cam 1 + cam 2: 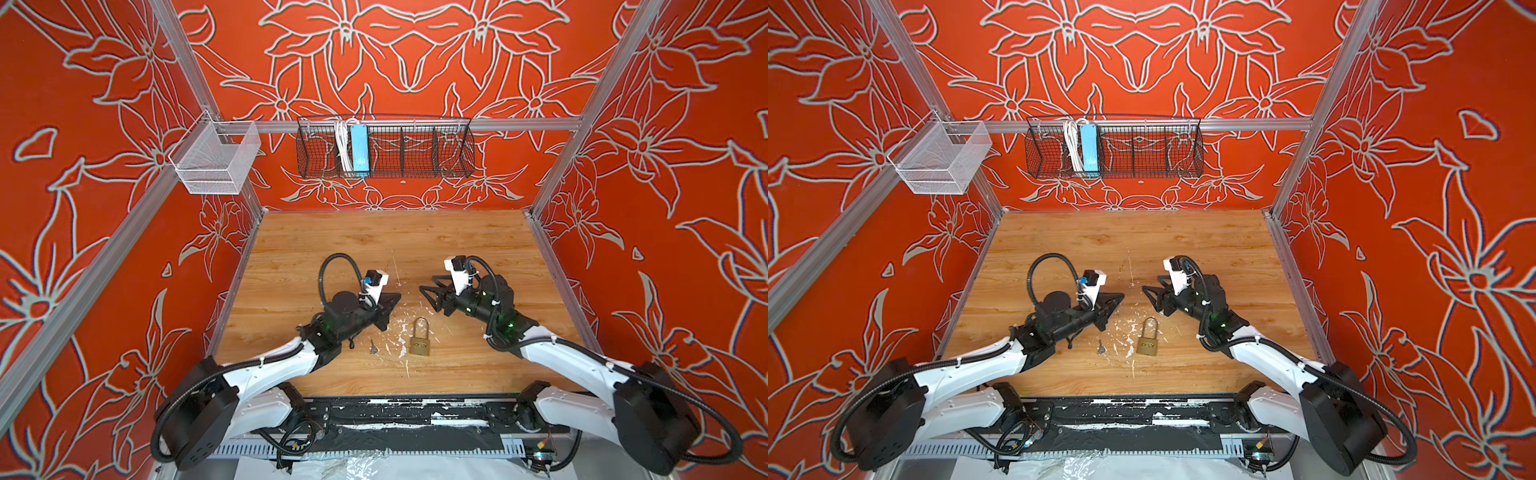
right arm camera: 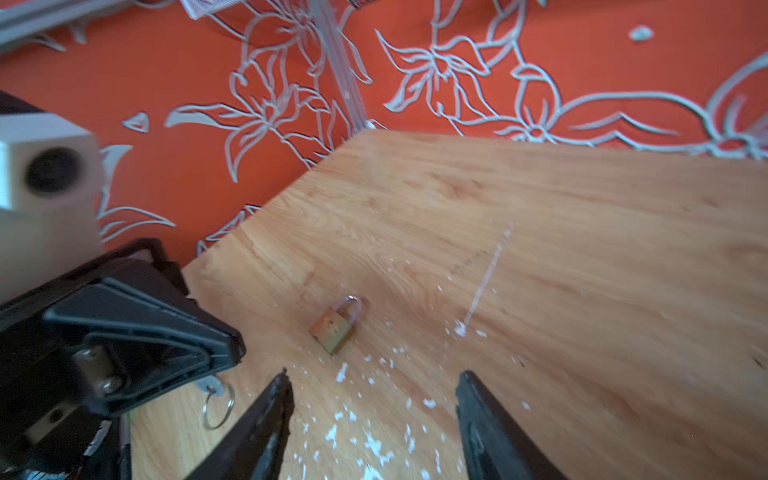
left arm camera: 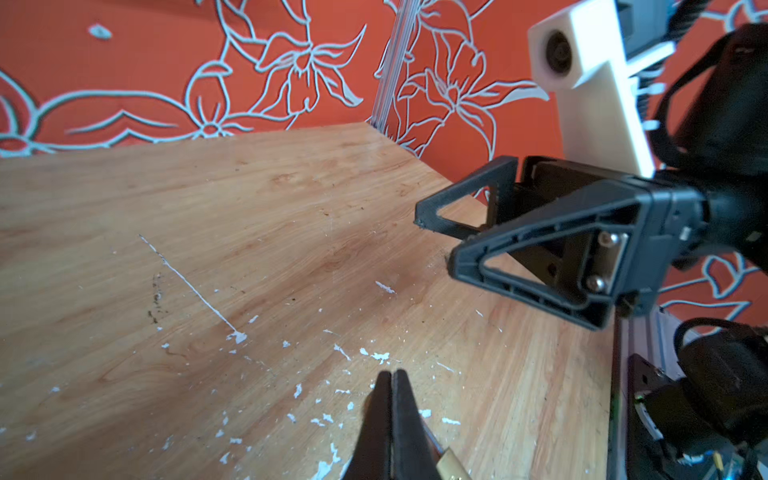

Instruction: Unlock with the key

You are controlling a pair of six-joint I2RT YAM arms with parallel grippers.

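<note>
Key (image 1: 373,347) (image 1: 1101,346): one, small and grey, flat on the tabletop (image 1: 332,241) toward its front edge, beside the left arm's wrist. It lies nearer the robot's base than the left tool (image 1: 395,299) (image 1: 1119,297) and apart from it.
Padlock (image 1: 420,340) (image 1: 1148,343): one, brass, flat on the tabletop to the right of the key and apart from it. The shackle points toward the far wall, and both its legs meet the body. It lies between the two tools, nearer the front than both, and touches neither.
White flecks (image 1: 401,332): scattered around the key and padlock.
Left tool: its fingers (image 3: 376,415) are pressed fully together with nothing between them, and the tip points toward the right tool (image 1: 428,297) (image 1: 1150,297).
Right tool: jaws spread wide and empty, facing the left tool across a gap. In the right wrist view (image 2: 374,376) the padlock (image 2: 337,326) lies beyond its fingertips, clear of them.
Far wall: two baskets. A black wire basket (image 1: 415,166) holds one blue strip (image 1: 359,149) standing in it, and a white mesh basket (image 1: 216,162) hangs at the left corner.
Views: the key's ring (image 2: 218,409) can be made out only in the right wrist view, partly hidden behind the left tool (image 2: 232,349). The left wrist view shows the right tool (image 3: 434,239) side-on, plus a brass corner at the frame's edge. Only the top views show the baskets whole.
</note>
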